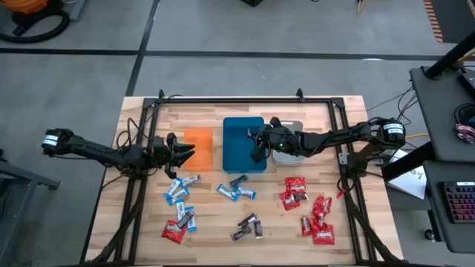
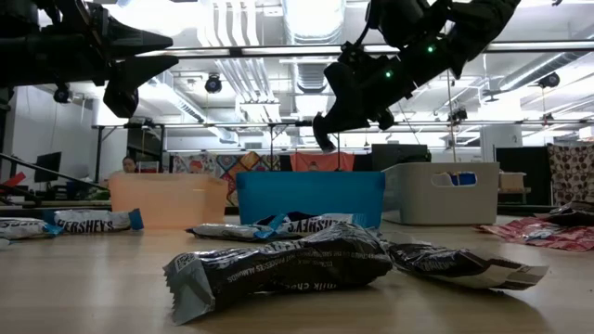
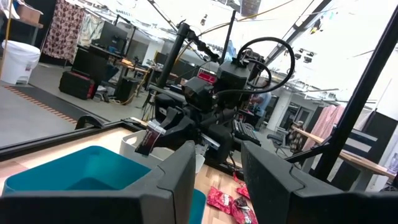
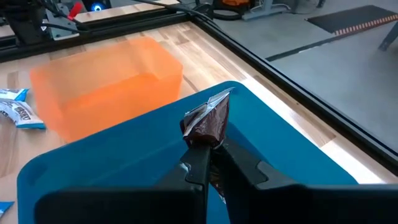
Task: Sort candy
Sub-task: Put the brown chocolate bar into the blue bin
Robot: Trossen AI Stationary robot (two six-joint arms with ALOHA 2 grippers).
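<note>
Hanging right over the teal tray, ready to drop.
Right gripper clamped on a dark brown candy, standing upright; left gripper apart, beside the orange tray.

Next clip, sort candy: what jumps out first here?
The right gripper hangs over the teal tray, pinching a dark brown candy. The left gripper waits open by the orange tray. In front of the trays, loose candies lie roughly grouped: blue-and-white ones to the left, red ones to the right.
</note>
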